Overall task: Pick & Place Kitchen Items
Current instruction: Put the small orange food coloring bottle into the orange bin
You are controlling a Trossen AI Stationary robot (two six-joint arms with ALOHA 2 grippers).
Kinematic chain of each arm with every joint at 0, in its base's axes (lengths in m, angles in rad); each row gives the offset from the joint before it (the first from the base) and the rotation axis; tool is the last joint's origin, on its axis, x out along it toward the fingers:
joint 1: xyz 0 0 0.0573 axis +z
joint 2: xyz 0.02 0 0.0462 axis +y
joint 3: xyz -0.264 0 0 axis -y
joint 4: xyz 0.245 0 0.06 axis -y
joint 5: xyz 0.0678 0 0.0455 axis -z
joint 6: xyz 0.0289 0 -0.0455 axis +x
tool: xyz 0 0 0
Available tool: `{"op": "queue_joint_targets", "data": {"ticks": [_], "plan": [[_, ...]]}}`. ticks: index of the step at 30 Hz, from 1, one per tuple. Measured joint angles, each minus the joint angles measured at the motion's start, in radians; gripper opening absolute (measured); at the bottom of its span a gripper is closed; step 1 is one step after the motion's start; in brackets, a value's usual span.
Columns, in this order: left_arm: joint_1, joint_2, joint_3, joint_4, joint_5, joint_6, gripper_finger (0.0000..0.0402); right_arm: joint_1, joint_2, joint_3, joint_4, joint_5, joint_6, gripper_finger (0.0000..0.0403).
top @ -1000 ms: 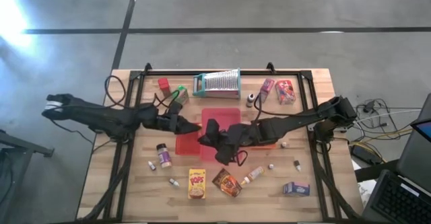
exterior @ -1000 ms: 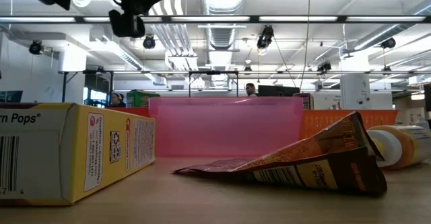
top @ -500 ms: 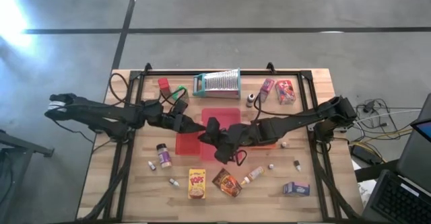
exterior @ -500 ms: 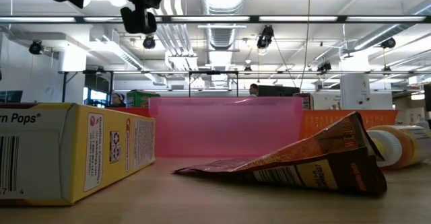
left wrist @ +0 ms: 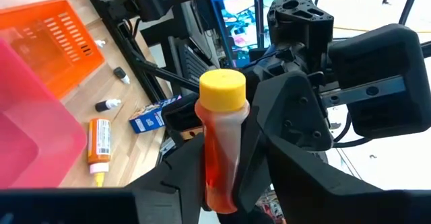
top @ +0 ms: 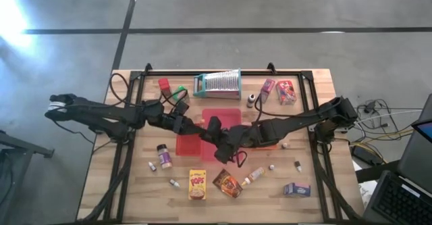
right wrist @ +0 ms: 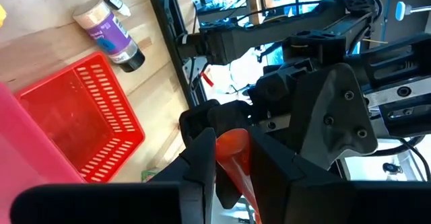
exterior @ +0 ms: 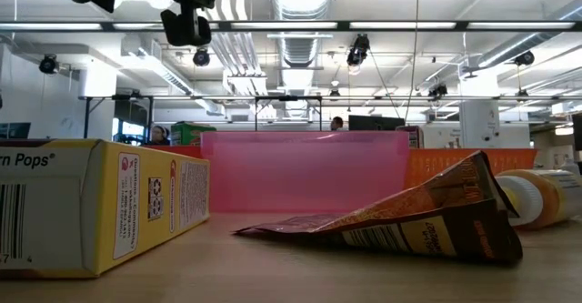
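**Inspector:** Item under examination to be stated.

**Assessor:** A small bottle (left wrist: 221, 143) with a yellow cap and orange-red contents. It is held in the air, clear of the worktop (top: 135, 184), above the middle of the red tray (top: 226, 115).

**Inspector:** By what is it held?

**Assessor:** The right gripper (right wrist: 232, 158) is clenched on it; in the right wrist view the orange body is seen pinched between the two dark fingers. The left gripper (left wrist: 219, 177) is set against the same bottle from the opposite side, with its jaws standing on either side of the lower body. Whether those jaws are pressing on the bottle cannot be told.

**Inspector:** Position of the arms?

**Assessor:** Both are stretched inward, from the left and from the right, and the grippers are met nose to nose over the tray.

**Inspector:** Surroundings?

**Assessor:** A yellow box (top: 197, 184) and a brown packet (top: 227, 183) are recorded side by side at the near edge, with a blue box (top: 296, 189) further right. A ribbed silver piece (top: 217, 83) is noted at the far edge.
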Motion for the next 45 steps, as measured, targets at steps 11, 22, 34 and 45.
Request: {"op": "queue_joint_targets", "data": {"ticks": [11, 22, 34, 45], "plan": [[0.0, 0.0, 0.0, -0.019, 0.003, -0.005, 0.0123, 0.0, 0.0, 0.0, -0.002, 0.008, -0.006, 0.0062], [0.0, -0.001, 0.0, -0.021, 0.003, 0.012, 0.0081, 0.0, 0.0, 0.0, -0.008, 0.011, 0.015, 0.0066], [0.041, -0.006, -0.002, -0.057, 0.007, 0.161, 0.008, 0.0, -0.025, 0.004, -0.194, -0.028, 0.333, 0.0114], [0.085, -0.014, 0.015, -0.069, 0.064, 0.48, 0.008, -0.002, -0.109, 0.0, -0.418, -0.273, 0.66, 0.0165]]}}
